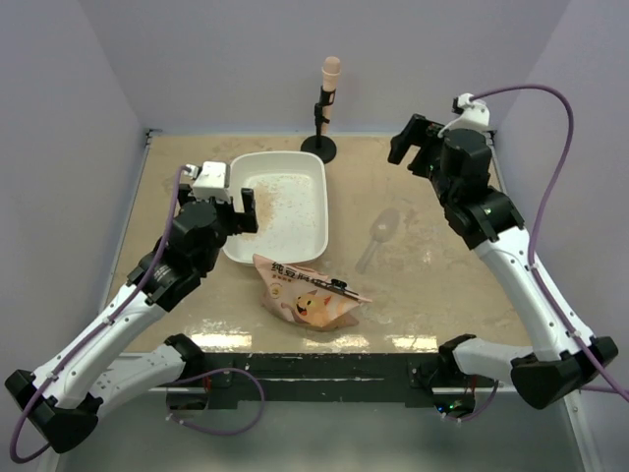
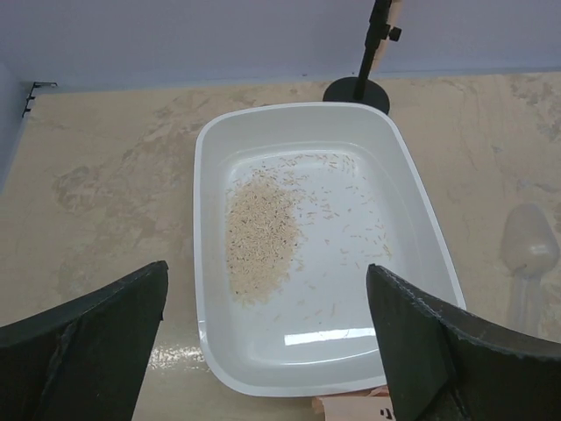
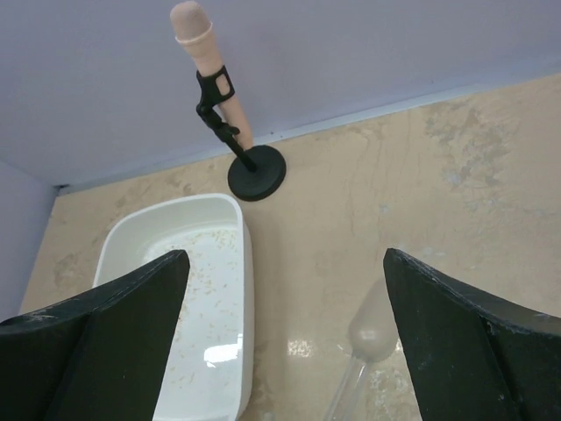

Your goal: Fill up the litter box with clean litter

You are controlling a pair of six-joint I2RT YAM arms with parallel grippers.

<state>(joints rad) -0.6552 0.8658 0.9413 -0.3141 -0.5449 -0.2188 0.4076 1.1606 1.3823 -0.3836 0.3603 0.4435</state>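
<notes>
Nearest us, the orange bag lies on the worktop, and only a sliver shows in the left wrist view. Beyond it the litter box holds a thin patch of clean litter, plain only from that wrist, whose left fingers are spread and empty. Farther right, the right fingers hang spread and empty, with a faint clear scoop partly cut off in their view.

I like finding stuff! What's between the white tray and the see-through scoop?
Nothing, just bare tabletop between the litter box and the scoop. The top view shows that gap best.
</notes>
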